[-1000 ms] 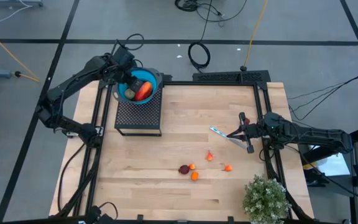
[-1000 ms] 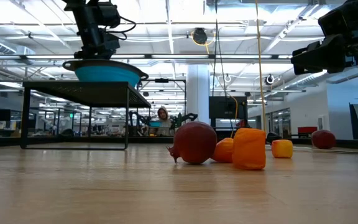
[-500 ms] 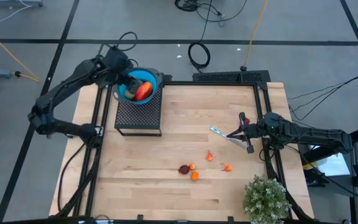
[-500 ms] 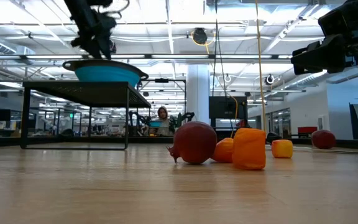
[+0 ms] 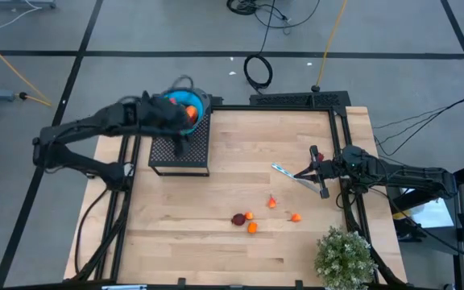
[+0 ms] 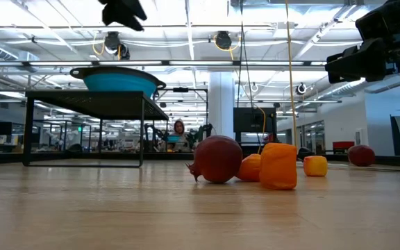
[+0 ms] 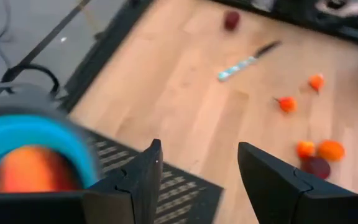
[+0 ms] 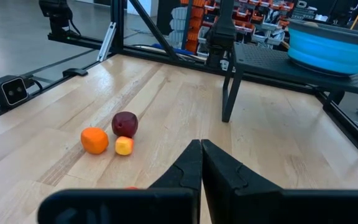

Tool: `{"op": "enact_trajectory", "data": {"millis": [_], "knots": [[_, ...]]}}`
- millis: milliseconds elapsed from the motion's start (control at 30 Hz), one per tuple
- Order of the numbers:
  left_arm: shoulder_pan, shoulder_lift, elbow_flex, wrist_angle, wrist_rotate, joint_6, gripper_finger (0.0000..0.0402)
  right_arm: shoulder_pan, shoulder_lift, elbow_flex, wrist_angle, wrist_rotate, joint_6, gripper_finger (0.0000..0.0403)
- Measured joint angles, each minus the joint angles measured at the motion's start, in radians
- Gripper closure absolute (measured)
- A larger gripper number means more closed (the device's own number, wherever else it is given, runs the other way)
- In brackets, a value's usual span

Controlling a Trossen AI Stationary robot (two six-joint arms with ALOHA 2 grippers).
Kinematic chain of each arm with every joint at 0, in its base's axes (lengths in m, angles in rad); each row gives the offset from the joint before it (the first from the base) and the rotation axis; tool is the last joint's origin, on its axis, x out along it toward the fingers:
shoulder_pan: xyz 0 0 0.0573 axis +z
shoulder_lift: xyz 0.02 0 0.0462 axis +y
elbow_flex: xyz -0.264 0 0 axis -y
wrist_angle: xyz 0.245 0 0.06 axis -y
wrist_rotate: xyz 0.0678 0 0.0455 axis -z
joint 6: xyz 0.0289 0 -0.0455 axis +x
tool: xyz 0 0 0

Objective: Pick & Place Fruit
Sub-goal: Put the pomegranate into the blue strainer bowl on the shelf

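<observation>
Already one longer red-orange toy fruit (image 5: 189,113) lies inside the round blue plastic bowl (image 5: 192,100), which stands on the black perforated metal stand (image 5: 181,147) at the far left of the pale wooden table (image 5: 232,169). We see the rest of the fruit out on the boards: a dark red round piece (image 5: 238,219) touching a tiny orange one (image 5: 249,216), another orange piece (image 5: 252,228) just beside them, and two small orange ones (image 5: 271,202) (image 5: 296,217) a little apart toward the right arm. A further dark red piece (image 7: 231,20) shows in the left wrist view near the thin silvery-blue utensil (image 5: 283,171).

Our left gripper (image 7: 197,163) hangs over the stand beside the bowl, its jaws parted about halfway and nothing between them. Our right gripper (image 8: 201,163) waits well above the boards at the table's right edge, its fingers pressed together and empty.

We judge the risks from here as follows. The clustered pieces sit so close that closing on one could knock its neighbours rolling, perhaps toward the bushy green potted plant (image 5: 345,256). The tiny orange pieces may slip out of a half-parted grip. On the way to or from the bowl, the left arm passing low could clip the bowl's rim and shift it on the stand
</observation>
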Motion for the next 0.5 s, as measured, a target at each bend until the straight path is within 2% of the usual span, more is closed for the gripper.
{"op": "enact_trajectory", "data": {"millis": [200, 500], "knots": [[-0.187, 0.074, -0.001, 0.039, -0.112, -0.021, 0.0192, 0.0, 0.0, 0.0, 0.0, 0.0, 0.0, 0.0403], [-0.375, 0.217, -0.001, 0.106, -0.151, -0.043, 0.0192, 0.0, 0.0, 0.0, 0.0, 0.0, 0.0, 0.0403]]}}
